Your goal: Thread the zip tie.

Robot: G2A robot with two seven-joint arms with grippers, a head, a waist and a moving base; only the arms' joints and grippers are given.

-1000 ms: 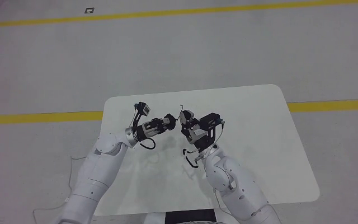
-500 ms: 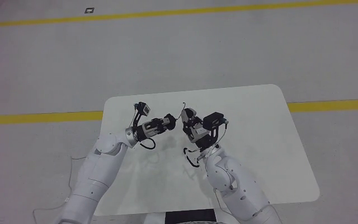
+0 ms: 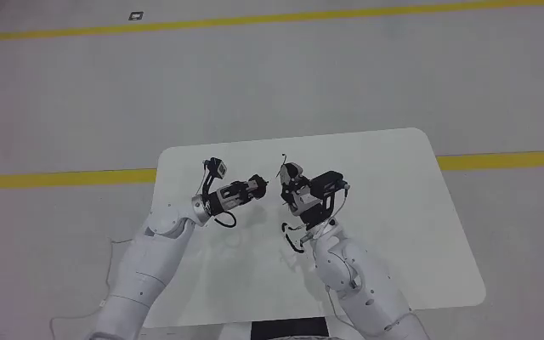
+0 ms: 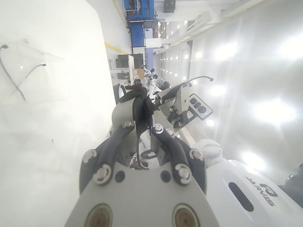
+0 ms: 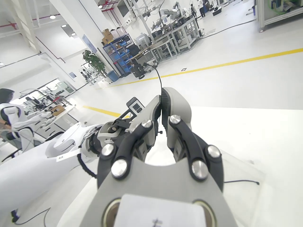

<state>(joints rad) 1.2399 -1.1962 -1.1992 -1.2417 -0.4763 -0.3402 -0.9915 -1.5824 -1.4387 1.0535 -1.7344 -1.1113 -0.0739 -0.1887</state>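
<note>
My right gripper (image 5: pixel 162 100) is shut on a thin black zip tie (image 5: pixel 159 77), which sticks out past the fingertips and ends in a small head (image 4: pixel 210 79). In the top view this gripper (image 3: pixel 289 176) hovers over the middle of the white table (image 3: pixel 391 170), with the tie (image 3: pixel 282 159) pointing away from the robot. My left gripper (image 3: pixel 261 184) faces it from a short gap away, fingers together (image 4: pixel 142 100). A thin black strand (image 4: pixel 138 142) runs between the left fingers toward the palm. I cannot tell whether it is gripped.
A clear flat tray (image 4: pixel 51 76) lies on the table and holds loose black zip ties (image 4: pixel 9 76), one of them (image 5: pixel 240 182) near my right arm. The table's far edge (image 3: pixel 297 138) borders a grey floor with yellow lines.
My right gripper has drawn a little to the right with the zip tie, away from the left gripper. The gap between the two has widened. The left arm has barely moved.
</note>
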